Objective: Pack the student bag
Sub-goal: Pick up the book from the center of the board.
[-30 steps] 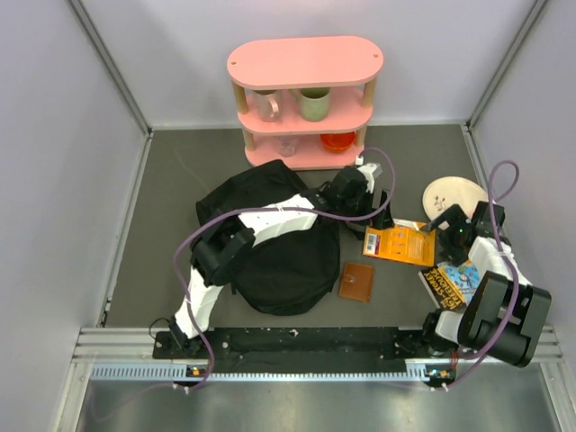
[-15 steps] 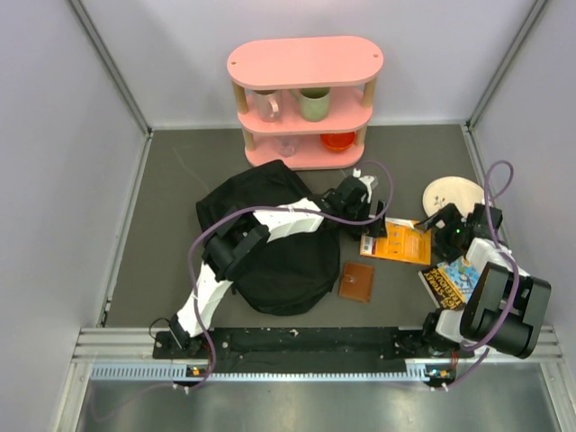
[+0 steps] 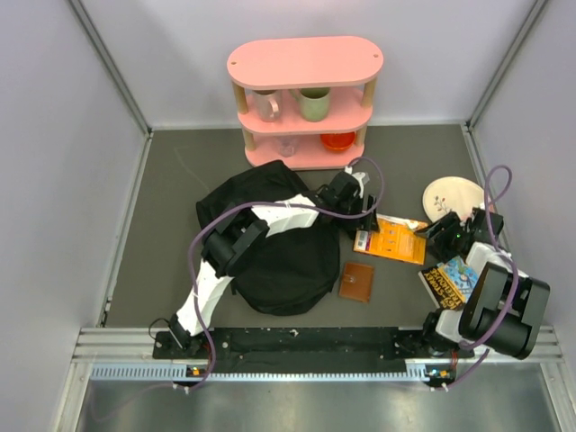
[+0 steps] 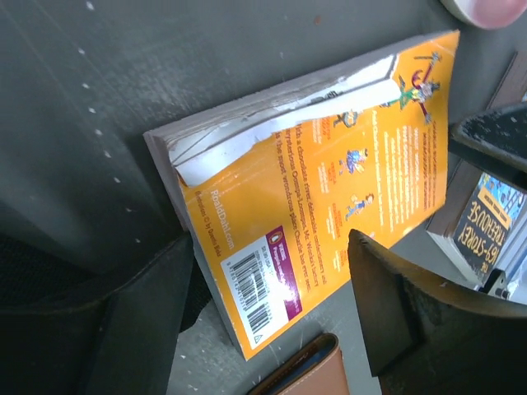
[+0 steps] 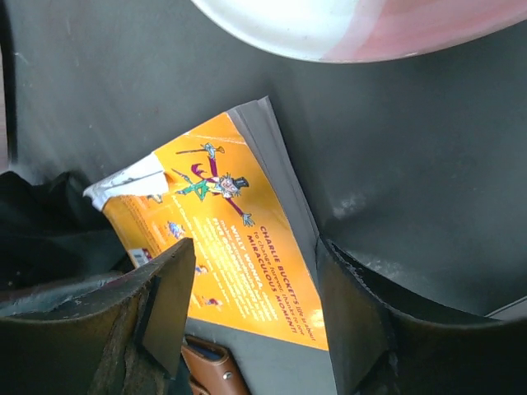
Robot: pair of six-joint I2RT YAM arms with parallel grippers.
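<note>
The bag lies at 9 o'clock of the orange book, which reads "RoaldDahl.com" and "CHARLIE BUCKET'S". The left gripper and right gripper straddle it, jaws apart. At 4 o'clock lies the second book, "STOREY TREEHOUSE".

Evenly, softly lit from overhead in the top view, with only faint shadow beneath the pink oval three-tier shelf and the large soft black fabric backpack sunk to near-featureless dark. Crisp on the glossy orange paperback book in the left wrist view, but murky and blurred on the left arm's fingers. Dimmer from the right wrist, with the pale round plate washed out and unfocused at the top and a dull sheen on the dark grey tabletop.
</note>
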